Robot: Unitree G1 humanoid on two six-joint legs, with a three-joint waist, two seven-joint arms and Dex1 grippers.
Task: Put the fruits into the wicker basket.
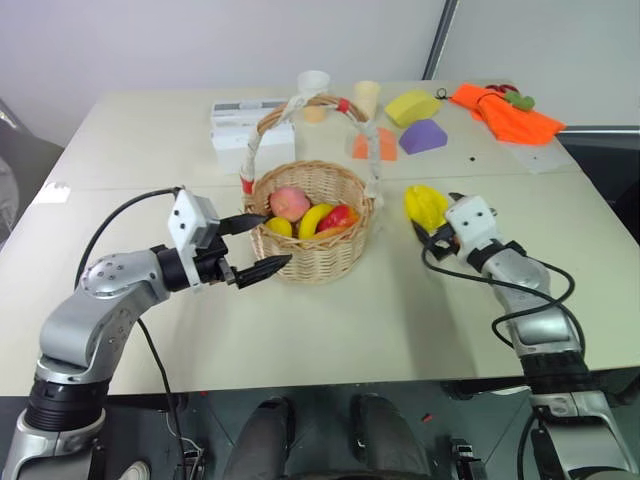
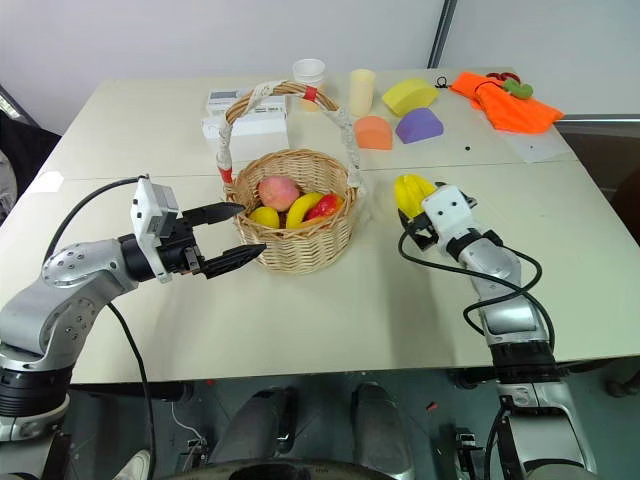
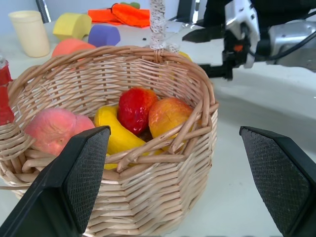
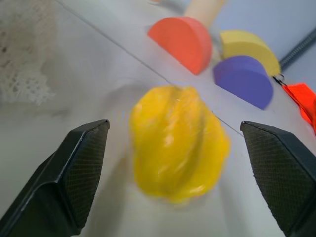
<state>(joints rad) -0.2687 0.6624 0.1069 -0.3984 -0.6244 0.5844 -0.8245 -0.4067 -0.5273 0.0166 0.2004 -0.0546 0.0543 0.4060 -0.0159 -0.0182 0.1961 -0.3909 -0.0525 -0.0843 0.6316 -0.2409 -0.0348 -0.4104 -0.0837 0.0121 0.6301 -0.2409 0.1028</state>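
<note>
1. Fruits are counted as six: a peach [image 1: 289, 202], a banana [image 1: 314, 219], a mango [image 1: 340, 217], a red fruit and a small yellow fruit [image 1: 279, 227] are seen inside the basket [image 1: 312, 262], and one ribbed yellow fruit [image 1: 425, 205] is left on the table [image 1: 400, 320], right of the basket.
2. One basket is seen at mid-table, its taped handle [image 1: 290, 108] arched over it.
3. Two grippers are seen. The left gripper [image 1: 256, 246] is held with its fingers spread wide, just beside the basket's near-left wall, nothing between them. The right gripper [image 4: 163, 182] is spread wide too, with the ribbed fruit lying between its fingers, not clamped.
4. The ribbed fruit is blurred in the right wrist view, and partly hidden by the right wrist in the head views.
5. At the far edge are seen two cups [image 1: 314, 84], three foam blocks (yellow [image 1: 411, 105], purple [image 1: 423, 136], orange [image 2: 372, 131]), an orange cloth [image 1: 505, 113] and a white box [image 1: 250, 125]; the orange block is partly crossed by the handle.
</note>
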